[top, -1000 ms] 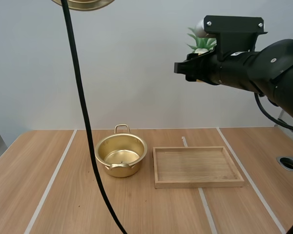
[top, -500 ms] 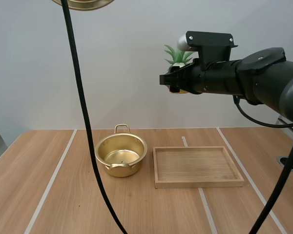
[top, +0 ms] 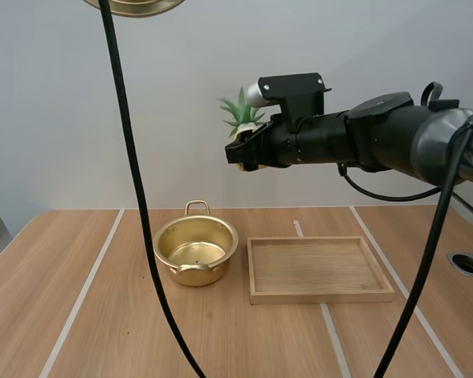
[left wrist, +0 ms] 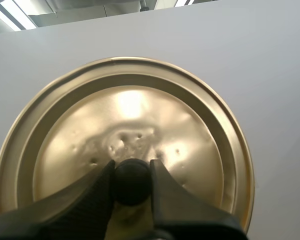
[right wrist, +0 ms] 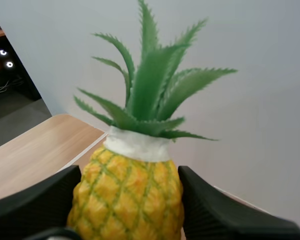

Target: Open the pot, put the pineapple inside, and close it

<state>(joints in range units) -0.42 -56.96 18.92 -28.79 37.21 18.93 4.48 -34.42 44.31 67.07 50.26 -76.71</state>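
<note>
High view: right hand (top: 243, 152), stretched level, holds pineapple (top: 240, 111) upright.

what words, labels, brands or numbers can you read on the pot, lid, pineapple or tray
None: no text, label, brand, number or sign can be read anywhere.
The pot is plain gold metal.
The lid, pinched by its knob in the left pincer, bears only dents.
The pineapple in the right pincer is unmarked.
The wooden tray is bare wood.
</note>
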